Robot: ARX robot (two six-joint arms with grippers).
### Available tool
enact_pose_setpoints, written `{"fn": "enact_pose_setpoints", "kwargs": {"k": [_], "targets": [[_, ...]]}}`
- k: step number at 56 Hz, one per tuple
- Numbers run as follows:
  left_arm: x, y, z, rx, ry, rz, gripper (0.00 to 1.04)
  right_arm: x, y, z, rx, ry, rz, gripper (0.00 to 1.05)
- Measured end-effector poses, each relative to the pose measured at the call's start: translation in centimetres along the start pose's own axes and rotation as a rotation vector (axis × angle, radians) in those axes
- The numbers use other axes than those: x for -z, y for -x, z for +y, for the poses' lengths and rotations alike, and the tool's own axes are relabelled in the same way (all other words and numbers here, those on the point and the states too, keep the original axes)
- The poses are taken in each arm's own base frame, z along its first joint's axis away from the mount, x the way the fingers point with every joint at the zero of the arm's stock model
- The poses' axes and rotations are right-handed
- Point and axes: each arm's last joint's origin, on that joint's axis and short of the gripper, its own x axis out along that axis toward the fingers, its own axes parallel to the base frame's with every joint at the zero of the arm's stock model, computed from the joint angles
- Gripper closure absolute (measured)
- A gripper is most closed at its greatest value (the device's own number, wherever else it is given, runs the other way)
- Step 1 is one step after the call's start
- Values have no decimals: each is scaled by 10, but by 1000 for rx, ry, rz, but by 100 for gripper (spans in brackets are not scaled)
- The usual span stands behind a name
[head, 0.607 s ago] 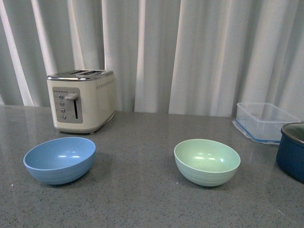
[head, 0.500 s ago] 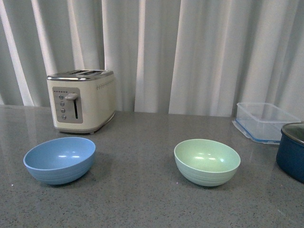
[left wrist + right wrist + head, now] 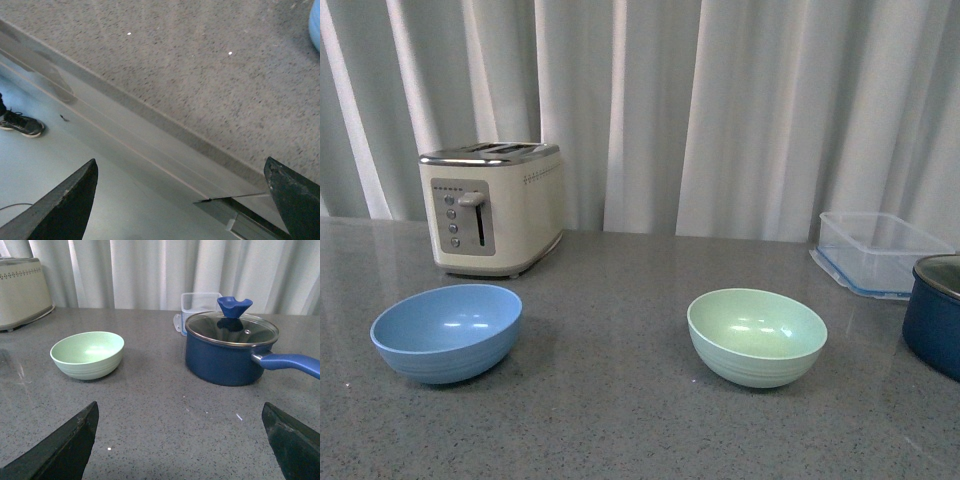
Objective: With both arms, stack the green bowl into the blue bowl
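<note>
Nothing on the counter (image 3: 620,430) is moving. Green bowl (image 3: 757,335) is sitting at three o'clock from blue bowl (image 3: 447,330), well apart, seemingly one for each arm. Left gripper (image 3: 180,170) and right gripper (image 3: 180,412) are hanging spread wide, empty.

A grey speckled countertop (image 3: 620,290) carries a cream toaster (image 3: 492,208). The blue bowl (image 3: 447,332) sits in front of the toaster, with the green bowl (image 3: 757,336), clear container (image 3: 880,252) and navy pot (image 3: 935,315) off to its right.
</note>
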Motion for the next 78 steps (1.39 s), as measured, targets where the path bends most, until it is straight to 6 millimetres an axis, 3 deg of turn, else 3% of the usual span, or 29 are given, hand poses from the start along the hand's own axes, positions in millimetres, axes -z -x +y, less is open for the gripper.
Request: {"fn": "enact_pose_setpoints", "kwargs": {"k": [6, 15, 25, 54, 78], "targets": [[-13, -12, -7, 40, 3, -2, 7, 0, 0, 0, 0, 0, 0, 10], [-53, -43, -30, 107, 1, -22, 7, 0, 0, 0, 0, 0, 0, 10], [-76, -73, -54, 127, -10, -10, 7, 0, 0, 0, 0, 0, 0, 10], [-102, -138, -96, 157, 18, 59, 7, 0, 0, 0, 0, 0, 0, 10], [-106, -181, -128, 172, -10, 98, 7, 0, 0, 0, 0, 0, 0, 10]]}}
